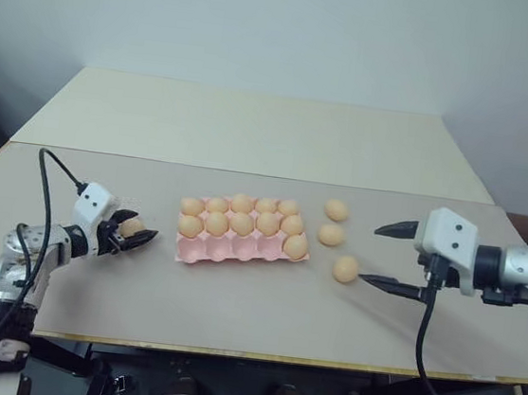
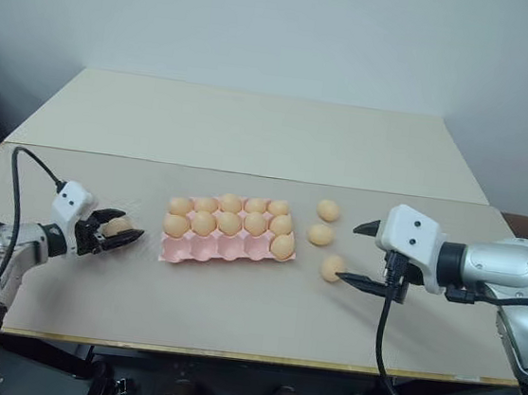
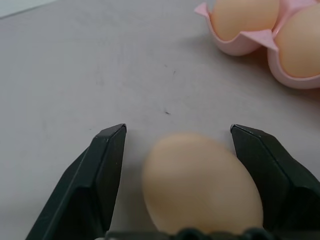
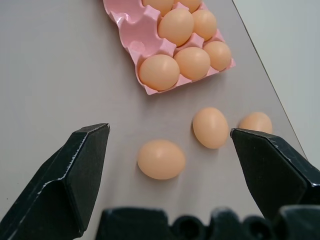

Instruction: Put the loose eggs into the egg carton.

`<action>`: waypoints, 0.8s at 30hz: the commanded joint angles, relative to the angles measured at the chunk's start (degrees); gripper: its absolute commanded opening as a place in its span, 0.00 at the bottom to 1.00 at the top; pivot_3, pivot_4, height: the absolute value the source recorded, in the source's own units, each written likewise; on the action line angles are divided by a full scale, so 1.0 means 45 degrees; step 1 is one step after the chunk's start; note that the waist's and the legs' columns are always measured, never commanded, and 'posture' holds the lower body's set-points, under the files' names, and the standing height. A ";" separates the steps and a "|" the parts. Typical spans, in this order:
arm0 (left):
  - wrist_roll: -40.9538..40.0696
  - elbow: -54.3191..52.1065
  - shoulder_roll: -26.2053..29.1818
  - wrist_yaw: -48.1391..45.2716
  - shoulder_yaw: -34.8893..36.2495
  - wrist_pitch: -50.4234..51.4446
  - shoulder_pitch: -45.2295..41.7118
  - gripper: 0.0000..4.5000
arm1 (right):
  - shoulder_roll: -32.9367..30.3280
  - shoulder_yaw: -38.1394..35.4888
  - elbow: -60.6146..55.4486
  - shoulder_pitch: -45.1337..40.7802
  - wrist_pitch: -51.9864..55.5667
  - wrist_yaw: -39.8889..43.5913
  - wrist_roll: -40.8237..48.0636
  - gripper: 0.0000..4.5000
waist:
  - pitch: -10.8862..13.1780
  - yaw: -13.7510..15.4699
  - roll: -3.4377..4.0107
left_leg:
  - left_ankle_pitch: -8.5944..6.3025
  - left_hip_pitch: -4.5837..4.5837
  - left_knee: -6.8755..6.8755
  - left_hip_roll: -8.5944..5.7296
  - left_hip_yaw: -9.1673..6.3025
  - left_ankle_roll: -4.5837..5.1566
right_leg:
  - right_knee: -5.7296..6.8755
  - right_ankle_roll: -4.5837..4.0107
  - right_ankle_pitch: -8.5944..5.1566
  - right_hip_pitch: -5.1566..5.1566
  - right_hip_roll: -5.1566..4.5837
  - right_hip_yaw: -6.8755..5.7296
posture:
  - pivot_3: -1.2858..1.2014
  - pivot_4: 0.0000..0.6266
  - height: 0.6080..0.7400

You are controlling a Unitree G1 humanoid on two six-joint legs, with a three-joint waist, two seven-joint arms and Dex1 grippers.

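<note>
The left gripper (image 1: 133,234) has an egg (image 1: 131,228) sitting between its two black fingers. In the left wrist view the egg (image 3: 200,182) fills most of the gap; one finger (image 3: 270,172) looks to touch its side, while a thin strip of table shows between the egg and the other finger (image 3: 97,175). Whether the fingers truly clamp the egg or only bracket it cannot be told. This gripper sits low over the grey table (image 1: 231,318), a little to the left of the egg carton (image 1: 230,247).

The right gripper (image 1: 383,257) has its two fingers spread wide apart and holds nothing. Both fingertips are raised well above the table and the nearest loose egg (image 1: 345,269). In the right wrist view this egg (image 4: 161,159) lies on the table between the spread fingers, apart from both.

Two more loose eggs lie on the table right of the carton: a middle one (image 1: 330,234) and a farther one (image 1: 336,210), forming a short line with the nearest.

The pale pink carton lies flat near the middle of the table. Its two far rows are full of orange-tan eggs. The near row has one egg (image 1: 295,247) in its right end cup; the other near cups (image 1: 215,247) are empty.
</note>
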 commanded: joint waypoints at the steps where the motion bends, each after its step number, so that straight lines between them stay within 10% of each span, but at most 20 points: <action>1: 0.0261 0.0133 0.0153 -0.0038 -0.0102 -0.0044 -0.0199 0.60 | -0.0261 -0.0646 -0.0405 0.0082 0.0099 -0.0153 0.0162 1.00 | 0.0000 -0.0004 0.0000 | 0.0000 0.0000 0.0000 0.0000 0.0000 0.0000 | 0.0000 0.0000 0.0000 -0.0001 0.0000 0.0000 | 0.52 0.24 1.00; 5: 0.0494 0.0218 0.0167 0.0150 -0.0158 -0.0135 -0.0261 0.44 | -0.0272 -0.0700 -0.0460 0.0259 0.0058 -0.0228 0.0185 1.00 | -0.0001 -0.0004 -0.0001 | 0.0000 0.0005 0.0000 0.0001 -0.0002 0.0000 | 0.0006 0.0003 -0.0001 0.0002 0.0001 -0.0001 | 0.52 0.24 1.00; 17: -0.1755 -0.3241 0.0477 -0.1124 0.1594 -0.0230 0.0299 0.44 | -0.0379 -0.1005 -0.0681 0.0578 0.0159 -0.0508 0.0264 1.00 | 0.0000 0.0014 -0.0003 | 0.0000 -0.0013 0.0001 0.0001 -0.0009 0.0000 | 0.0002 -0.0002 0.0003 -0.0006 -0.0003 -0.0004 | 0.52 0.24 1.00; 24: -0.3307 -0.4776 -0.1175 -0.2541 -0.0135 0.0451 -0.1915 0.44 | -0.0189 -0.1240 -0.1178 0.0944 0.0472 -0.1064 0.0310 1.00 | -0.0001 0.0304 -0.0001 | 0.0001 0.0005 0.0021 -0.0012 -0.0018 0.0000 | 0.0002 0.0041 -0.0025 0.0034 -0.0002 -0.0004 | 0.52 0.24 1.00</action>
